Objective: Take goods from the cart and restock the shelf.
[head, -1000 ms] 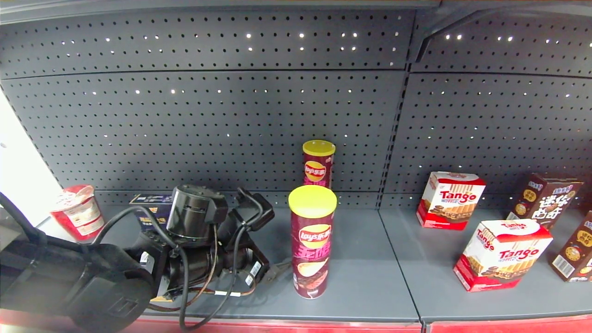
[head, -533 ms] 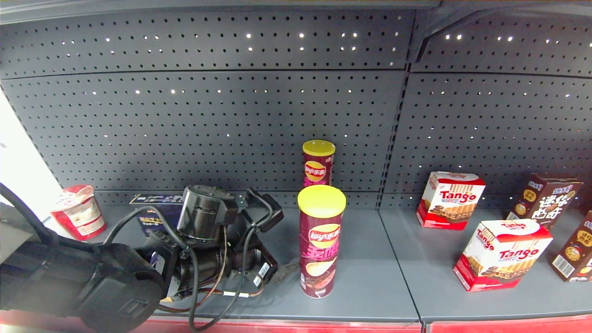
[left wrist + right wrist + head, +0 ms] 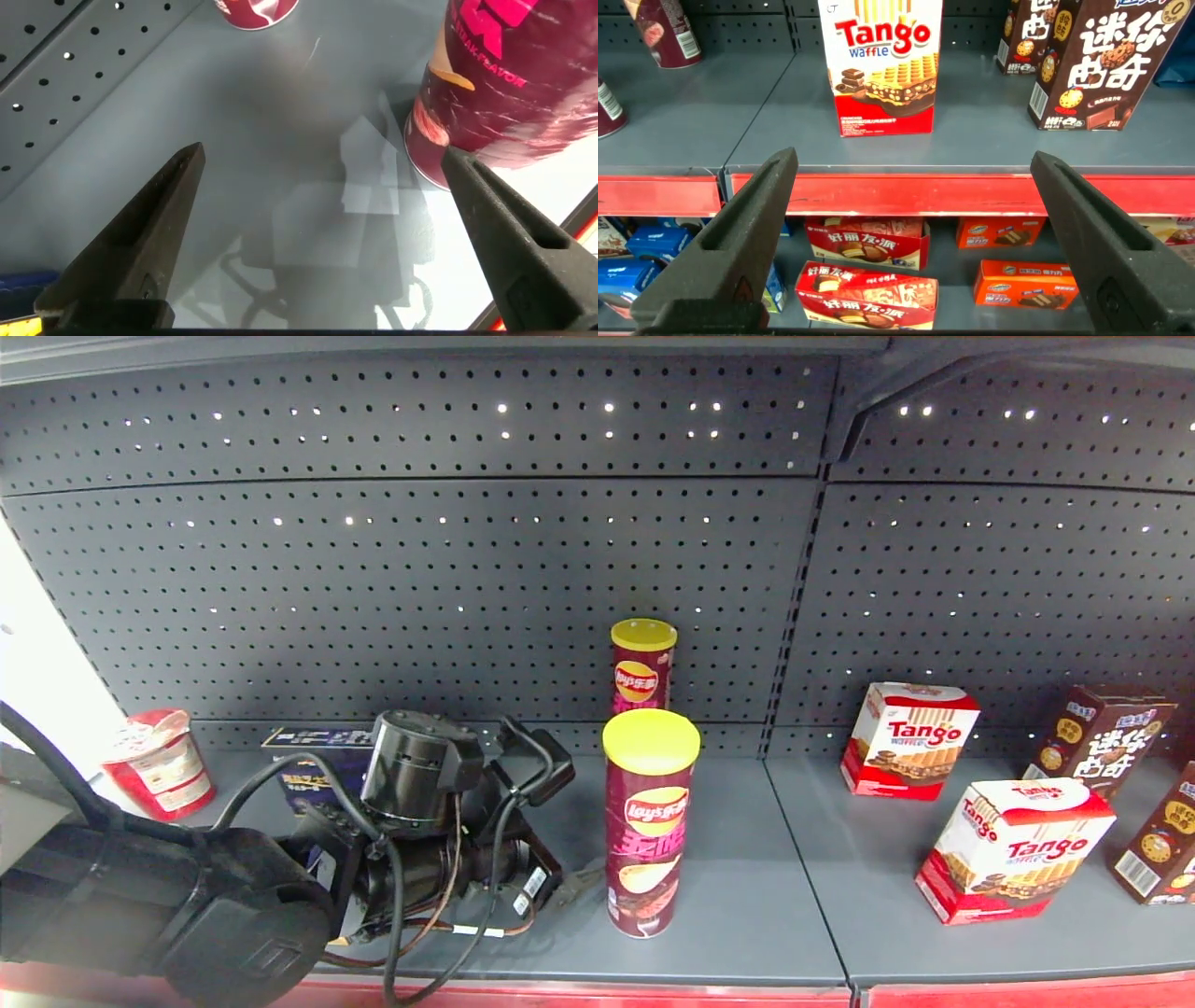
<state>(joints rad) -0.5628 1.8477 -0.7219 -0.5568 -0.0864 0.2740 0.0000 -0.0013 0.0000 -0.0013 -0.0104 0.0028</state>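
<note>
A purple chip can (image 3: 649,821) with a yellow lid stands upright near the front of the grey shelf (image 3: 747,915). A second, like can (image 3: 642,667) stands behind it by the back panel. My left gripper (image 3: 571,882) lies low on the shelf just left of the front can. In the left wrist view my left gripper (image 3: 322,159) is open, with bare shelf between its fingers. The front can (image 3: 523,84) stands just outside one fingertip (image 3: 467,177); I cannot tell if they touch. My right gripper (image 3: 913,161) hangs open before the shelf's red front edge (image 3: 906,191), facing a wafer box (image 3: 882,65).
A red cup (image 3: 159,763) and a dark blue box (image 3: 317,747) sit left on the shelf. Two wafer boxes (image 3: 910,739) (image 3: 1013,849) and brown cookie boxes (image 3: 1102,728) stand on the right. More boxes (image 3: 868,243) fill the lower shelf.
My left arm has shifted a little to the right along the shelf, and the front chip can has moved right with it, then settled upright.
</note>
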